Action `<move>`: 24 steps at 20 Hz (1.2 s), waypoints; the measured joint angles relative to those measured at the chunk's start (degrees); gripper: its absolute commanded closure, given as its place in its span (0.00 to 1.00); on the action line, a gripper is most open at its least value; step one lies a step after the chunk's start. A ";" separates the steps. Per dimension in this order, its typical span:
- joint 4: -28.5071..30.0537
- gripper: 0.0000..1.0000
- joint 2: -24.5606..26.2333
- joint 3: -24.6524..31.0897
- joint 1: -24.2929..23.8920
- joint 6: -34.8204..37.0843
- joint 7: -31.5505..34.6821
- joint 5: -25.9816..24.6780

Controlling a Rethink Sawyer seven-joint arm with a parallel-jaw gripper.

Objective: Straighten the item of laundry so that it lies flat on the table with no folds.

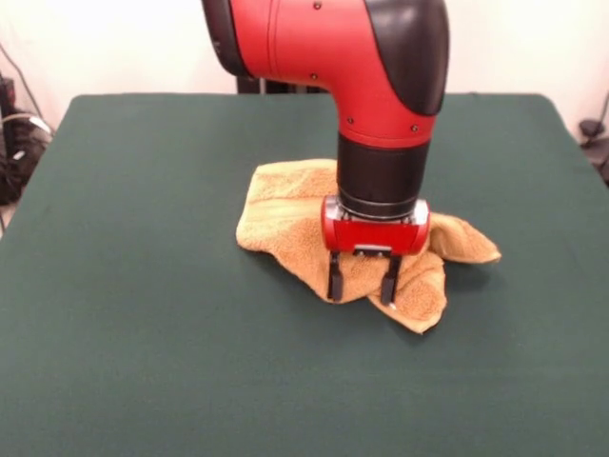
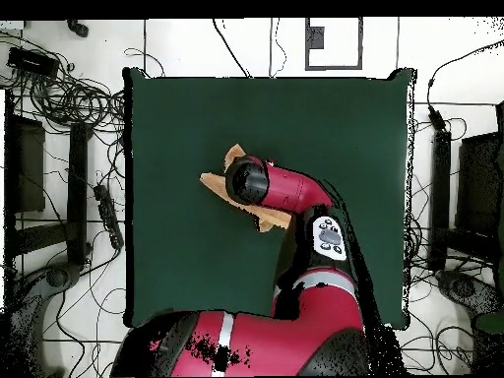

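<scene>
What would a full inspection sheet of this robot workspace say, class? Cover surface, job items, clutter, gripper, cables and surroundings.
Surface: dark green table, bare around the towel.
Job's things: orange-tan towel, crumpled with folds, not flat.
Clutter: nothing seen on the table.
Gripper: gripper open, fingers pointing down over the towel's near part.
Cables: tangled black cables on the floor beside the table.
Surroundings: white floor, dark equipment at the sides.

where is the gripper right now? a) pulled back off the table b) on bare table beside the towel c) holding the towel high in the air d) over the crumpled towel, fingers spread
d: in the front view the gripper is down over the bunched-up towel, its two fingers apart.
</scene>
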 measured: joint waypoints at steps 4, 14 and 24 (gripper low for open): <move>0.02 0.00 0.26 -0.02 0.09 -0.68 0.00 0.82; 0.02 0.00 0.42 -0.03 0.08 -0.68 0.00 1.80; 1.61 0.00 0.48 -3.94 5.73 -0.69 1.87 7.03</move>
